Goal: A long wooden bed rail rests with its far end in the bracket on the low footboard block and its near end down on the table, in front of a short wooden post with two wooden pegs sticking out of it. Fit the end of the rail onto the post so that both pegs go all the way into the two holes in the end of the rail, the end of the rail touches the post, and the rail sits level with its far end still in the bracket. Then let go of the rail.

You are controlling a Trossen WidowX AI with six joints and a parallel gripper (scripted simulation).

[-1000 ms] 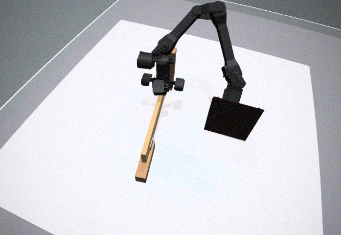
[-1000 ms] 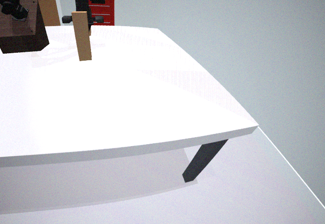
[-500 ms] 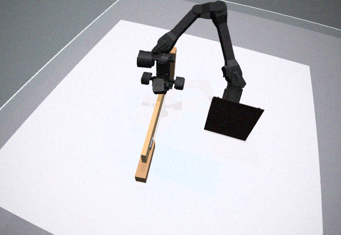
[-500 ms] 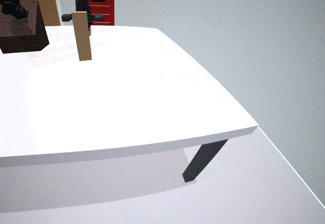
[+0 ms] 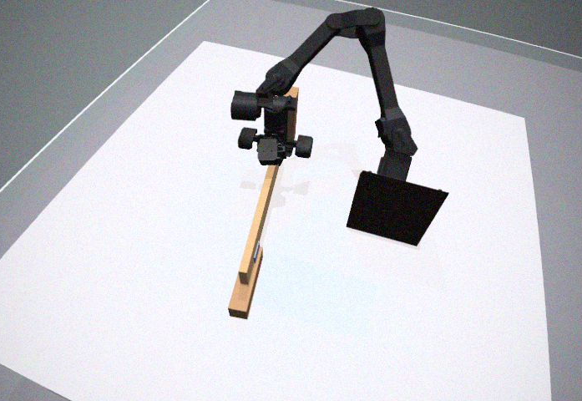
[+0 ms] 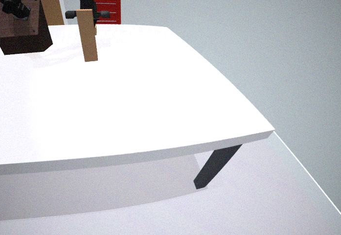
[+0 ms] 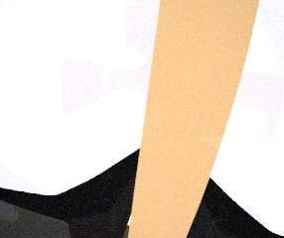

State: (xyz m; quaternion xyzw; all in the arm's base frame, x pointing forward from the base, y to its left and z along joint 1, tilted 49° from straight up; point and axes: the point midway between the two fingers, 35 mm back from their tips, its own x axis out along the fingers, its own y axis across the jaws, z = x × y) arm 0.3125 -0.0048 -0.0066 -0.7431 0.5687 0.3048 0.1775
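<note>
White table top (image 5: 395,302) is filling most of every view, with grey floor lying around it. Looking down from the wrist, the fingers are sitting dark on either side of the rail (image 7: 196,113) and pressing on its two long faces, so the gripper (image 5: 275,152) is clamped on the rail close to the end nearest the post (image 5: 292,113). From above, the rail is running away from the gripper toward the low block (image 5: 244,291), where its far end is resting beside a small metal bracket (image 5: 255,251). The rail's near end is hiding under the wrist, so whether the pegs are entering the holes cannot be told. The rail is looking stiff, smooth-faced and fairly light; a long bar like this is likely to swing about the bracket, so holding it near the post end, as now, is giving the best control, though the smooth sides may be prone to slipping if pushed hard endwise.
</note>
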